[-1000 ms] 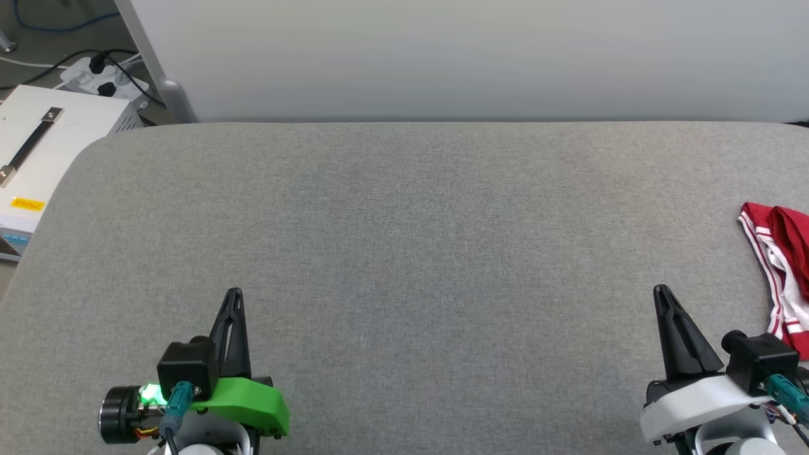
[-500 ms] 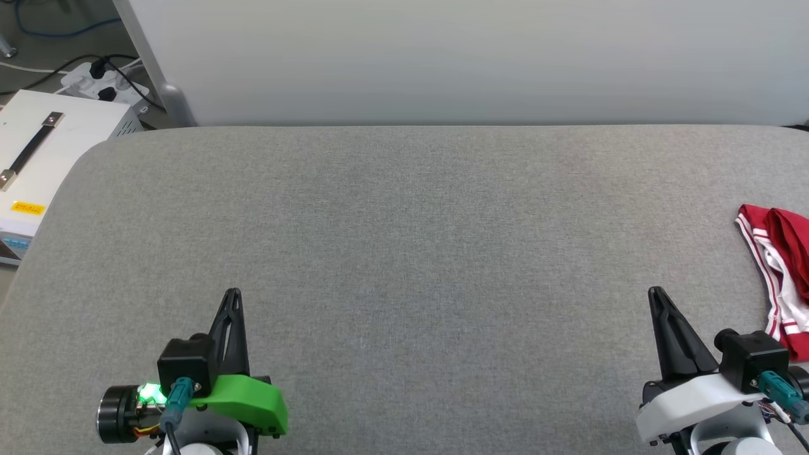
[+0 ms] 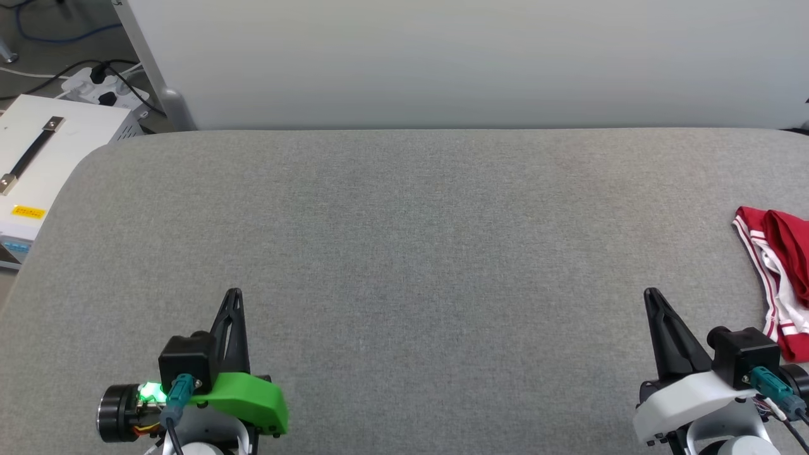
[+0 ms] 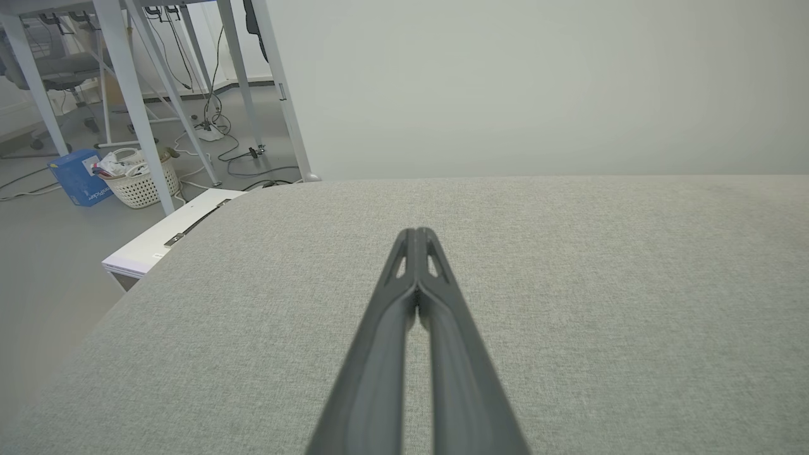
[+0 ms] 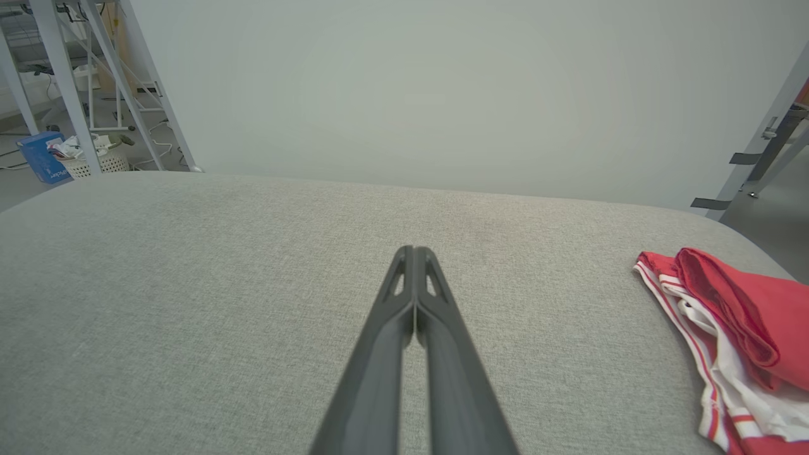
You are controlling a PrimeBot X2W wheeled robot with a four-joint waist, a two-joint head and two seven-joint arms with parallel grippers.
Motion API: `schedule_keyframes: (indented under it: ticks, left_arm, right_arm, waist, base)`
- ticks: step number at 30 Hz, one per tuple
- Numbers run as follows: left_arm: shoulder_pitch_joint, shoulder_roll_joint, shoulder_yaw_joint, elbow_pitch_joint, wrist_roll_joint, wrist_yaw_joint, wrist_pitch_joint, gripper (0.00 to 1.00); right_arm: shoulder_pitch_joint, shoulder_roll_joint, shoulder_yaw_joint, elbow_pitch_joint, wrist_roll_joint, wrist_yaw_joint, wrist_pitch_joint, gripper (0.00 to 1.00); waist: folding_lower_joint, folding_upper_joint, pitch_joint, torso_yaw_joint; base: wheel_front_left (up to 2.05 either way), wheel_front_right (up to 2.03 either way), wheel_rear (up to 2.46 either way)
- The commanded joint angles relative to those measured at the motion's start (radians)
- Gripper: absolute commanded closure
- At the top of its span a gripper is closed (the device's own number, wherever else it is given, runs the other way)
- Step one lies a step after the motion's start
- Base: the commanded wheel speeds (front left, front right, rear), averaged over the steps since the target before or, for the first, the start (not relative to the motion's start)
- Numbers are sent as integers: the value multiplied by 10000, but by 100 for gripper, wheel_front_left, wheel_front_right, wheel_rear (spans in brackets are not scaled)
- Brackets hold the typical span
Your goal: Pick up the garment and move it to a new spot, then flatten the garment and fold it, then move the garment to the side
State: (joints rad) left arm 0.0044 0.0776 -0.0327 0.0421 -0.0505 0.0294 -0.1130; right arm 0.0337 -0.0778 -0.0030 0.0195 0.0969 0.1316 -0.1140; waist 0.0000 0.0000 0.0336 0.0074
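Observation:
The garment (image 3: 778, 278), a crumpled red jersey with white fabric and red-and-white striped trim, lies at the right edge of the grey padded table (image 3: 404, 240); part of it runs out of the head view. It also lies at the right of the right wrist view, as the garment (image 5: 733, 328). My right gripper (image 3: 651, 295) is shut and empty at the lower right, a short way left of the garment. My left gripper (image 3: 234, 294) is shut and empty at the lower left. Both pairs of fingers are pressed together in the wrist views, left (image 4: 417, 235) and right (image 5: 412, 253).
A pale wall panel (image 3: 442, 57) stands behind the table's far edge. Left of the table sits a white box with a black handle (image 3: 38, 158), and beyond it a power strip with cables (image 3: 104, 85). Metal frame legs (image 4: 126, 82) and a basket (image 4: 136, 183) stand on the floor.
The whole head view has shifted slightly, so the camera has moved. The garment and both grippers keep their places on the table, and both grippers stay shut.

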Motion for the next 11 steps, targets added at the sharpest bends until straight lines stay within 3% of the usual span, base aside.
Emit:
schedule_keyframes:
  ticks: [1, 11]
  left_arm:
    - [-24, -51, 35, -69, 98, -61, 67, 100]
    - [-28, -93, 90, -135, 174, -105, 267, 100]
  right_arm:
    - [-169, 28, 4, -82, -104, -5, 72, 100]
    - [-201, 74, 9, -103, -267, -6, 273, 100]
  waist:
    - [0, 0, -9, -2]
    - [0, 0, -70, -15]
  base:
    - [0, 0, 0]
    - [0, 0, 0]
